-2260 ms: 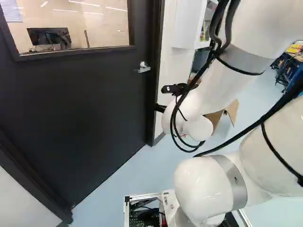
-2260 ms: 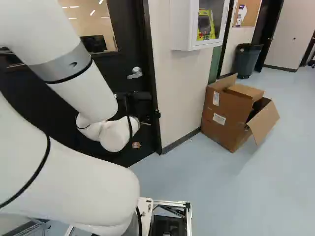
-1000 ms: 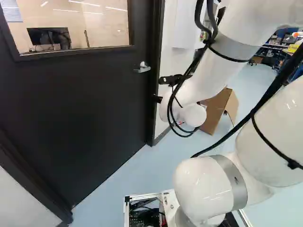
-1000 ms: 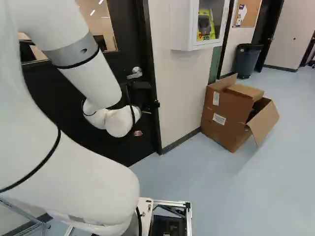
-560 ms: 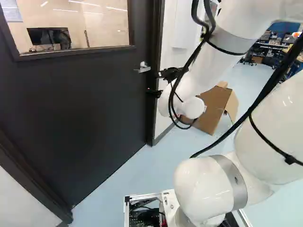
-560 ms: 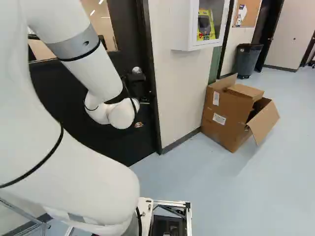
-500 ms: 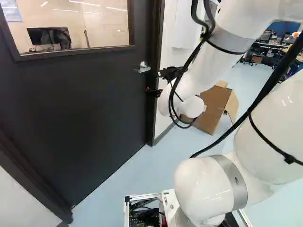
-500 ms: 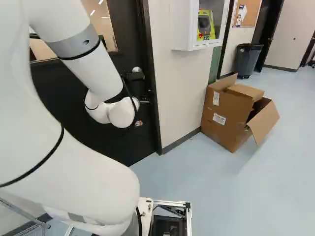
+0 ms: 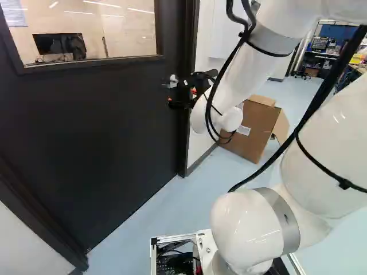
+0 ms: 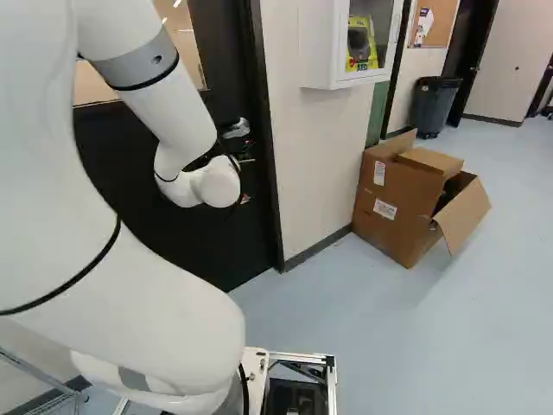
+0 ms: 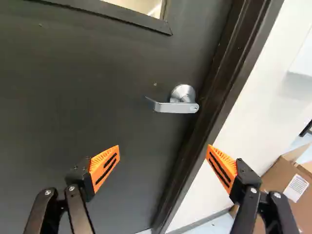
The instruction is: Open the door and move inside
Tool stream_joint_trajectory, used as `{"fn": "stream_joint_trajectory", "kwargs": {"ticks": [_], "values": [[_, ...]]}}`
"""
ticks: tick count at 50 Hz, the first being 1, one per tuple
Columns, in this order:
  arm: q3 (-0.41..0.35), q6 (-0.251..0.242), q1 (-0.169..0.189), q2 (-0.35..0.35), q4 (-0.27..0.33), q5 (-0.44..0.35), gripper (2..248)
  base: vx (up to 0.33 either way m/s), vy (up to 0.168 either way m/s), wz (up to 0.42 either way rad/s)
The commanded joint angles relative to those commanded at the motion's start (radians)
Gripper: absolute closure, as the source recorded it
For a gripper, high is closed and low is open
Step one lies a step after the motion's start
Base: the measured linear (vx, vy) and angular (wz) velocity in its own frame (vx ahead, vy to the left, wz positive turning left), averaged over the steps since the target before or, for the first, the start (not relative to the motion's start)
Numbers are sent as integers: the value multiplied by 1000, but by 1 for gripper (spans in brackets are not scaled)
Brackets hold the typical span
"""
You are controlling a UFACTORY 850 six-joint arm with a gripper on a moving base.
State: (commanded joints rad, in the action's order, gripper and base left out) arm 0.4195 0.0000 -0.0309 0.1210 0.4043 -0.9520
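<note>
Claw stands open, gripping nothing. Lever handle lies ahead of it, on the closed door beside the frame. Recommended: centre the handle between the pads, clear of the frame, then grip before turning.

Lab or workshop, windowed door, workbench

So in my left base view there's a clear rectangular window around 10–11 o'clock, with a flat black monitor and white light streaks showing in it. Cluttered workbenches at 2. Right base view: boxy white wall cabinet at 1 on a cream wall, dark grey plastic bin at 2, open brown cardboard boxes at 3, all smooth pale-blue floor down at 5.
</note>
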Motion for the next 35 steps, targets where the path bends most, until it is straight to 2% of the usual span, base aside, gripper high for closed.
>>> {"fn": "stream_joint_trajectory", "kwargs": {"ticks": [28, 35], "values": [[115, 0, -1, -50, 176, -52, 3, 0, 0, 0], [146, 0, -1, -64, 203, -63, 3, 0, 0, 0]]}}
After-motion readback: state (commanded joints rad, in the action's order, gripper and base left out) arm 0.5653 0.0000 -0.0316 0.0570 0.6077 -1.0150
